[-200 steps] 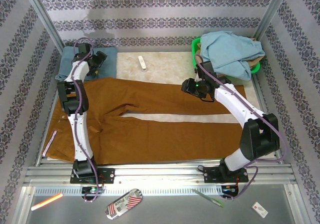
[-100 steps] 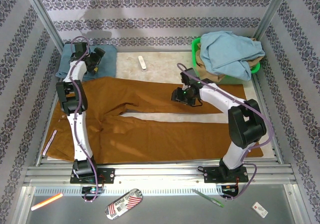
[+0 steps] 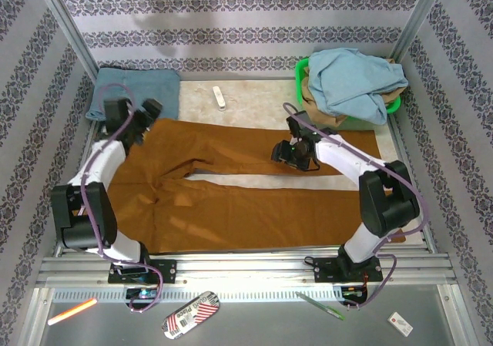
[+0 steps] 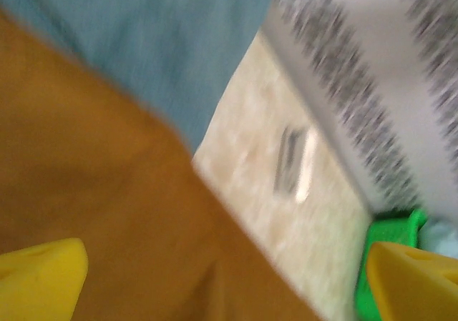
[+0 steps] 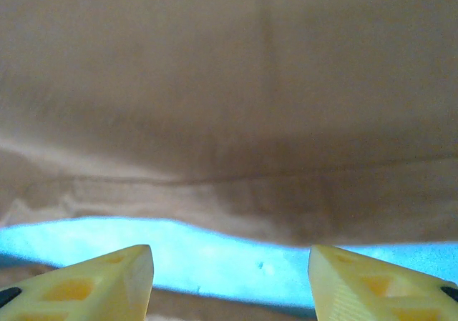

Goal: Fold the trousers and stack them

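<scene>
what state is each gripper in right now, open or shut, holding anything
Left gripper: open, holding nothing, over the trousers.
Right gripper: open, holding nothing, also over the trousers.

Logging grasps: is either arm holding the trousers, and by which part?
Nothing is held: left gripper and right gripper stand open, no part of the trousers between their jaws.

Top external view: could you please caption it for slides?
Trousers spread flat; left gripper near waist, right gripper over leg.
</scene>
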Motion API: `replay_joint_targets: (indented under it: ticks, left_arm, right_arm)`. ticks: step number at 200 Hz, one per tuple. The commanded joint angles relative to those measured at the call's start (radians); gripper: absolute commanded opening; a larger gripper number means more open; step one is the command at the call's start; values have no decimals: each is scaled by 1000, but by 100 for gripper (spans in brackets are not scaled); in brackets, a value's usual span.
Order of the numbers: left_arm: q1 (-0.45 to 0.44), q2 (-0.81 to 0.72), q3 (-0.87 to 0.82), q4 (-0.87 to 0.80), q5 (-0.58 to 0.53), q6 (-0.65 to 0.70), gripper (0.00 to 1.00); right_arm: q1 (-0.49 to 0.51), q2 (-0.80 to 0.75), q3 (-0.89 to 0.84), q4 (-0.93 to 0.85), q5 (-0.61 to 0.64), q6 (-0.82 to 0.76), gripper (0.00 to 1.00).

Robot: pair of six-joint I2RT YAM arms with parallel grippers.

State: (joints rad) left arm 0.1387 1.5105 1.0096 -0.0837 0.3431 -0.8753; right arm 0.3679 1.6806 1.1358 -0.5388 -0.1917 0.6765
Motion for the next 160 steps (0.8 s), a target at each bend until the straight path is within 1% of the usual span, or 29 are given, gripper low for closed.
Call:
replay_joint_targets:
  ticks: [1, 23, 40, 49, 68, 79, 89, 94, 102, 113, 120, 124, 129, 136, 140, 147, 150, 160]
  left_arm:
    - [-39, -34, -143, 9, 12, 37, 100]
    - [-48, -132, -270, -22, -4, 38, 100]
    - [-49, -218, -352, -61, -60, 51, 100]
    - [-47, -253, -397, -54, -74, 50, 100]
    - [-48, -274, -438, -66, -92, 61, 100]
    - [-46, -264, -442, -78, -108, 70, 100]
    - [-42, -252, -444, -91, -119, 71, 100]
    - [-38, -249, -444, -92, -123, 73, 100]
    - [-30, -246, -443, -100, -128, 72, 100]
    - [-15, -252, -432, -123, -129, 77, 100]
    - [-6, -263, -422, -144, -140, 80, 100]
    - [-3, -273, -415, -158, -151, 82, 100]
    - [0, -286, -406, -176, -166, 82, 100]
    - [3, -305, -395, -194, -182, 81, 100]
    - [4, -315, -389, -202, -185, 79, 100]
    - [6, -332, -380, -212, -188, 78, 100]
    - [6, -336, -376, -215, -187, 75, 100]
    - [6, -347, -361, -224, -175, 67, 100]
  right_arm:
    - [-10, 81, 72, -18, -44, 1, 59]
    - [10, 79, 43, -19, -57, 46, 61]
    - [-6, 30, -57, 36, -95, 114, 65]
    - [-24, 6, -119, 82, -124, 151, 67]
    - [-66, -6, -206, 182, -187, 223, 69]
    - [-84, 1, -220, 216, -193, 244, 67]
    - [-93, 3, -223, 244, -173, 255, 60]
    - [-99, 6, -222, 251, -161, 258, 53]
    - [-110, 6, -214, 249, -135, 252, 38]
    - [-124, 0, -197, 219, -87, 236, 25]
    - [-135, -10, -190, 200, -67, 222, 20]
    - [-141, -18, -188, 191, -54, 214, 19]
    - [-151, -28, -188, 180, -47, 203, 19]
    - [-164, -46, -185, 165, -49, 190, 23]
    - [-172, -58, -186, 156, -54, 181, 29]
    - [-180, -78, -181, 135, -57, 164, 43]
    - [-181, -89, -180, 123, -59, 156, 48]
    - [-177, -130, -174, 76, -54, 131, 54]
